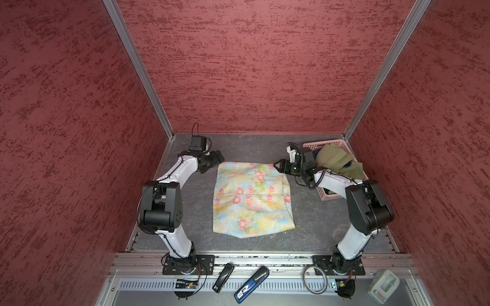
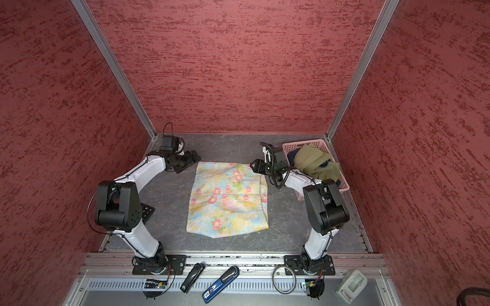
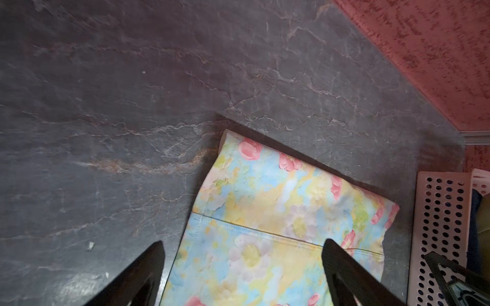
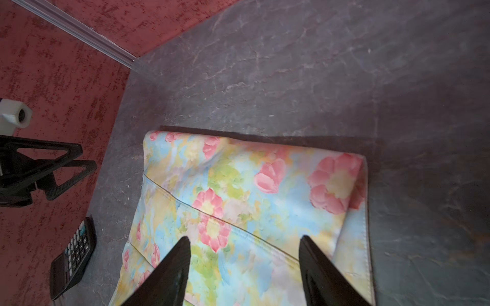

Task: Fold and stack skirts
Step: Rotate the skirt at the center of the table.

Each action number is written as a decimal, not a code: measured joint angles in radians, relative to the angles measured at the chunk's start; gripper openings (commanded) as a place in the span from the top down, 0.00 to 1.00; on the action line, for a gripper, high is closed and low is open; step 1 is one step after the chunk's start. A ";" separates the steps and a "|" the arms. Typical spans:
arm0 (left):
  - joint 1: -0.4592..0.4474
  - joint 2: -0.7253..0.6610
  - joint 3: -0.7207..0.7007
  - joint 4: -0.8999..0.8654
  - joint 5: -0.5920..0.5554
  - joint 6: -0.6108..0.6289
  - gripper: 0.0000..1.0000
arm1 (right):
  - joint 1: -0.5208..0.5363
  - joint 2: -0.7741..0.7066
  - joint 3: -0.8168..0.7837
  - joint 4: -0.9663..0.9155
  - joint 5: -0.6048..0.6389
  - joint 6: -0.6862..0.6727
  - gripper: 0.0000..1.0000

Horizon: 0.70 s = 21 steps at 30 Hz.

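Observation:
The pastel floral skirt (image 1: 252,196) (image 2: 228,196) lies folded and flat in the middle of the grey table. My left gripper (image 1: 218,156) (image 2: 195,156) hovers open at its far left corner; in the left wrist view the open gripper (image 3: 243,242) straddles the skirt's (image 3: 265,212) edge, holding nothing. My right gripper (image 1: 275,164) (image 2: 252,165) is open at the far right corner, its jaws (image 4: 244,238) apart above the cloth (image 4: 238,185). The olive-green skirt (image 1: 336,159) (image 2: 314,159) is heaped in the pink basket over dark-blue cloth (image 2: 324,164).
The pink perforated basket (image 1: 328,197) (image 3: 440,212) stands at the far right, behind the right arm. A calculator (image 4: 77,249) lies by the left wall. Two staplers (image 1: 224,276) (image 1: 252,284), a cable ring (image 1: 315,279) and a white device (image 1: 383,286) sit on the front rail. Red walls enclose three sides.

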<state>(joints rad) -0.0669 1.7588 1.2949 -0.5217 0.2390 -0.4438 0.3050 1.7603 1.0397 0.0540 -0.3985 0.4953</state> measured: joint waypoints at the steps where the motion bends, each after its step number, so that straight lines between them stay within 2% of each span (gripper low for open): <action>1: 0.000 0.032 0.019 -0.002 0.009 0.002 0.12 | -0.009 0.011 0.000 0.000 -0.007 0.015 0.36; 5: 0.003 0.132 0.082 0.001 0.045 0.010 0.25 | -0.039 0.037 0.000 0.000 -0.026 0.060 0.37; 13: 0.032 0.267 0.155 0.014 0.104 0.009 0.28 | -0.073 0.091 0.008 0.005 -0.052 0.100 0.38; 21: 0.052 0.320 0.172 0.084 0.180 0.035 0.45 | -0.079 0.132 0.009 0.038 -0.094 0.122 0.39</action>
<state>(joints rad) -0.0151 2.0789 1.4666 -0.4377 0.4194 -0.4091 0.2260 1.8923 1.0489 0.0921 -0.4923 0.6178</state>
